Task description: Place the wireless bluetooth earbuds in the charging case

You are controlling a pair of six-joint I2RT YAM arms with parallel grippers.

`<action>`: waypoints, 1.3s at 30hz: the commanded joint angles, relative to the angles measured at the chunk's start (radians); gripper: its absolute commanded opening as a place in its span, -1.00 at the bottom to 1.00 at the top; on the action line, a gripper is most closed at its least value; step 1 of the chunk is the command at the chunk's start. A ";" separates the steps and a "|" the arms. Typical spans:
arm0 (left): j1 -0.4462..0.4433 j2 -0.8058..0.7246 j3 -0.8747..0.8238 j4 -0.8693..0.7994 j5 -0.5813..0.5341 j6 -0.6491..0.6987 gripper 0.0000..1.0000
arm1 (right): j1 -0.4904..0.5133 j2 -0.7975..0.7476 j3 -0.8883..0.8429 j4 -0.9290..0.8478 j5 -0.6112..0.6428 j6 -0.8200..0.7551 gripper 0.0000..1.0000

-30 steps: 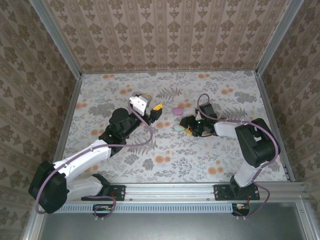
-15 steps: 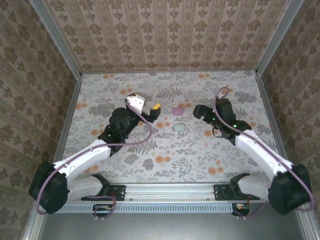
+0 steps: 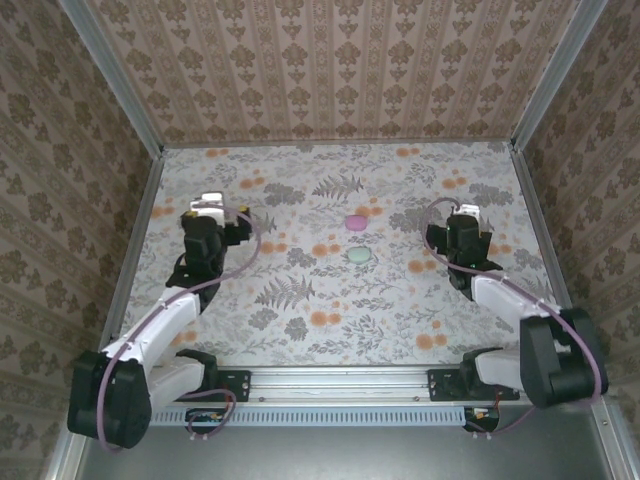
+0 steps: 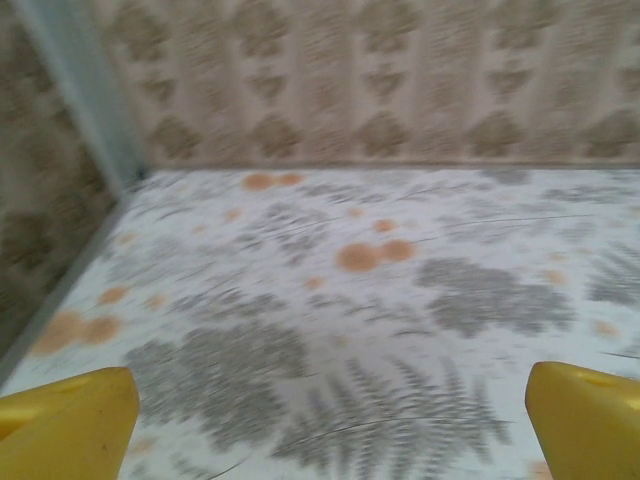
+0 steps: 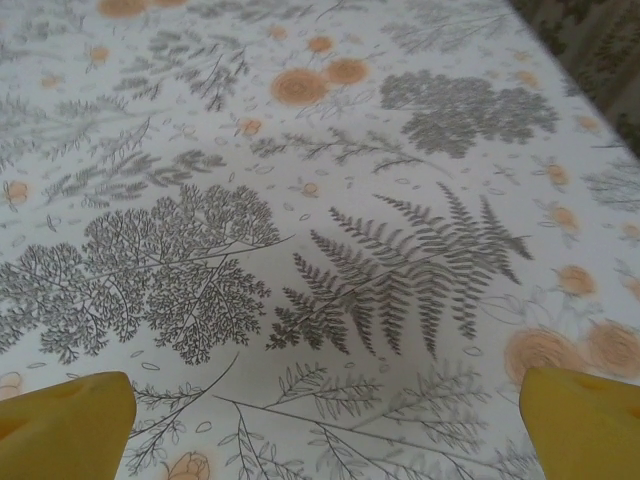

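Floral table (image 3: 300, 330) lies between two arms that have pulled back left and right. The left gripper (image 4: 328, 425) and right gripper (image 5: 328, 425) are spread wide and empty. The pink charging case (image 3: 355, 222) sits mid-table, released, so insertion looks finished.

The desk (image 3: 330, 290) has a matt printed surface, smooth but for fine crease lines, and the walls (image 3: 340, 70) have a similarly dull patterned covering. The corner posts (image 3: 115, 85) and front rail (image 3: 340, 378) look like brushed grey metal. The fingertips (image 4: 70, 425) of the left hand (image 4: 325, 425) and right hand (image 5: 330, 425) are smooth yellow plastic with a soft sheen; the pink charging case (image 3: 355, 222) is too small to judge its finish.
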 commanded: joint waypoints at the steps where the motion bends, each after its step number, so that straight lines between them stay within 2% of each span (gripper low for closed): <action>1: 0.055 -0.043 -0.031 -0.072 -0.049 -0.007 1.00 | -0.030 0.085 -0.025 0.275 -0.170 -0.101 1.00; 5: 0.098 -0.056 -0.078 -0.012 -0.065 0.095 1.00 | -0.043 0.167 0.007 0.331 -0.353 -0.234 1.00; 8: 0.144 -0.023 -0.084 -0.007 -0.036 0.126 1.00 | -0.088 0.170 -0.049 0.438 -0.425 -0.206 1.00; 11: 0.181 0.020 -0.110 0.067 0.020 0.141 0.99 | -0.176 0.282 -0.141 0.741 -0.523 -0.116 1.00; 13: 0.200 0.056 -0.132 0.140 0.060 0.146 0.99 | -0.170 0.237 -0.140 0.655 -0.507 -0.134 1.00; 18: 0.219 0.196 -0.155 0.337 0.137 0.182 0.99 | -0.114 0.253 -0.107 0.618 -0.323 -0.133 1.00; 25: 0.247 0.448 -0.178 0.610 0.301 0.186 1.00 | -0.110 0.249 -0.103 0.612 -0.319 -0.137 1.00; 27: 0.251 0.506 -0.184 0.691 0.311 0.195 0.99 | -0.110 0.250 -0.104 0.613 -0.319 -0.136 1.00; 29: 0.273 0.488 -0.144 0.565 0.277 0.141 0.99 | -0.109 0.250 -0.103 0.612 -0.319 -0.136 1.00; 33: 0.251 0.495 -0.123 0.552 0.187 0.135 1.00 | -0.109 0.251 -0.102 0.612 -0.320 -0.136 1.00; 39: 0.250 0.495 -0.126 0.552 0.188 0.138 0.99 | -0.110 0.252 -0.101 0.607 -0.320 -0.135 1.00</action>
